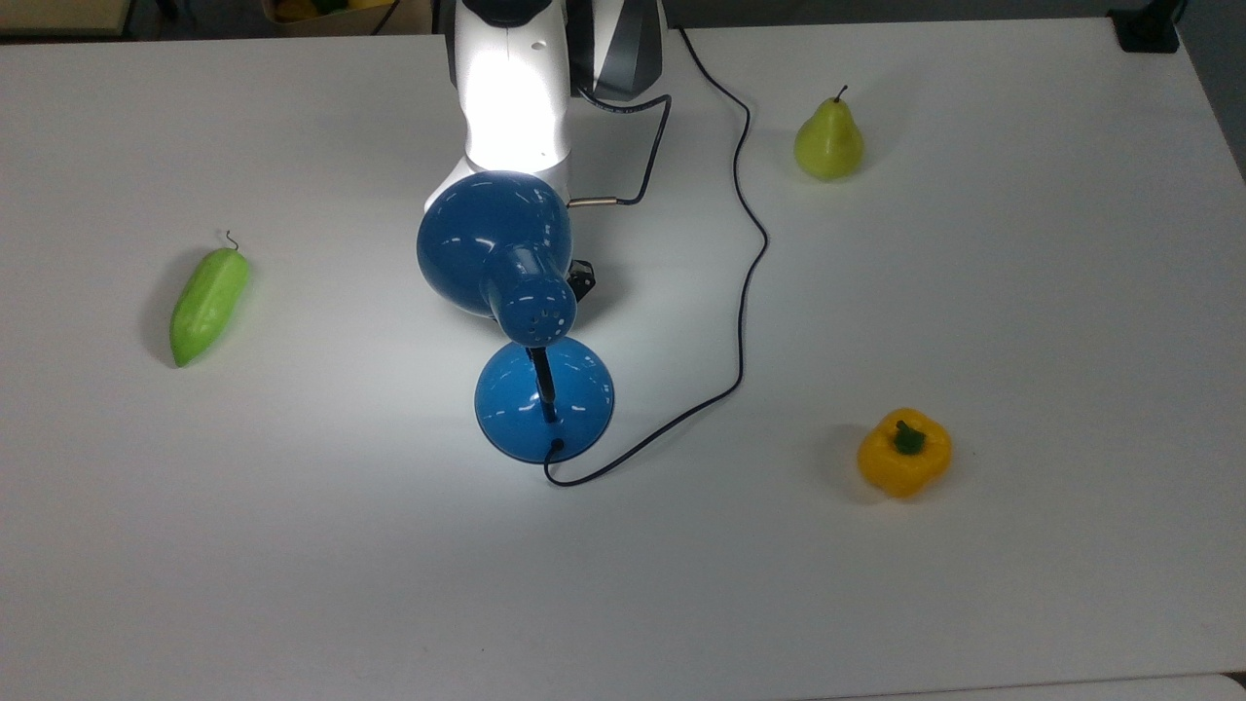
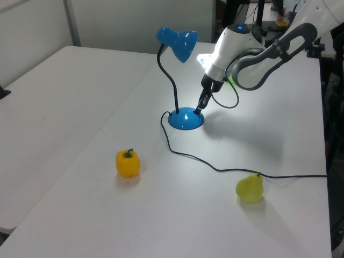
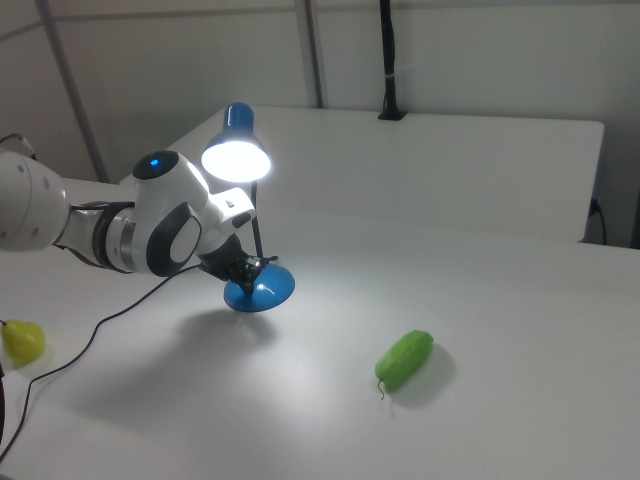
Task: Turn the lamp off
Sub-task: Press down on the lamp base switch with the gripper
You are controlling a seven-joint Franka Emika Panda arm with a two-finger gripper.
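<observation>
The glossy blue desk lamp with a domed, vented shade, black curved neck and round blue base (image 2: pixel 186 118) stood near the middle of the white desk (image 1: pixel 973 604), and its bulb was lit, as the bright shade mouth in the right view showed (image 3: pixel 236 158). The shade was tilted down toward the arm's side, so a pool of light was thrown across the white wrist of the arm (image 1: pixel 513 88). The gripper (image 2: pixel 199 106) was held low at the rim of the base, on the left view's right, tip pointed down at the blue surface, probably so that a switch there could be pressed. Whether the tip touched the base could not be told, but the fingers were together. The thin black cord (image 1: pixel 745 253) trailed loosely from the base's edge, clear of the arm's approach.

The task was judged not yet done.
</observation>
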